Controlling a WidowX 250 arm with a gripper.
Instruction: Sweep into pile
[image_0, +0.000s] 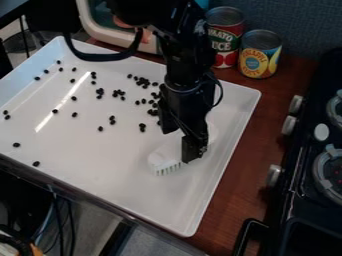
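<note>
White tray (120, 170): by its right edge, my gripper (193, 153) pinches a brush (162, 159), likely light, stiff, best held mid-back.

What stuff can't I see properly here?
- White brush: camera view, partly hidden by the black tool.
- Dark bits: camera view, too small to tell what they are; the arm could hide more.
- White tray: camera view, near left corner cut off by the left edge.
- Stove: camera view, cut off by the right edge.
</note>
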